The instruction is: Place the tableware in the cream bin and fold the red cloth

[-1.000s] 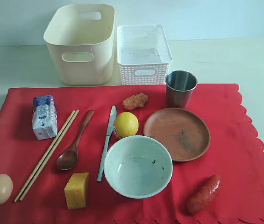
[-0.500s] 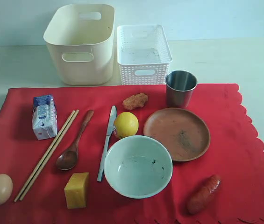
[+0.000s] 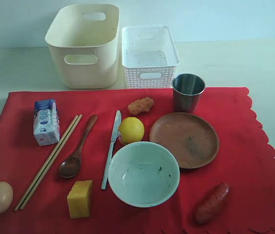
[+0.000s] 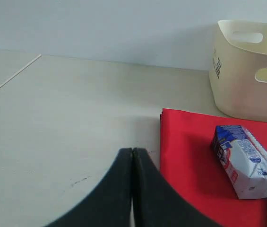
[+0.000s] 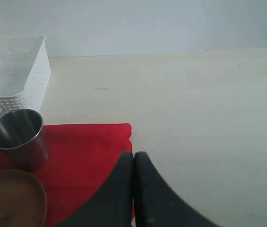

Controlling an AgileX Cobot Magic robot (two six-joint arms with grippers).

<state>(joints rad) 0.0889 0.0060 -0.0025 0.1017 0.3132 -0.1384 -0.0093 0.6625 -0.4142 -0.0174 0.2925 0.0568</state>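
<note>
Nothing you see has shifted since the earlier frames; your left gripper (image 4: 132, 156) and right gripper (image 5: 133, 158) are each clenched on nothing; bowl (image 3: 143, 174), plate (image 3: 184, 140), steel cup (image 3: 188, 91), spoon (image 3: 76, 148), chopsticks (image 3: 49, 161) and knife (image 3: 111, 146) lie on the flat red cloth (image 3: 254, 146); the cream bin (image 3: 83, 46) stands just behind it.

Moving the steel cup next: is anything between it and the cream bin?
Yes. The white lattice basket stands right beside the cream bin, on the side facing the steel cup, so a straight, low path from cup to bin crosses it. The cup would likely need lifting over the basket.
</note>
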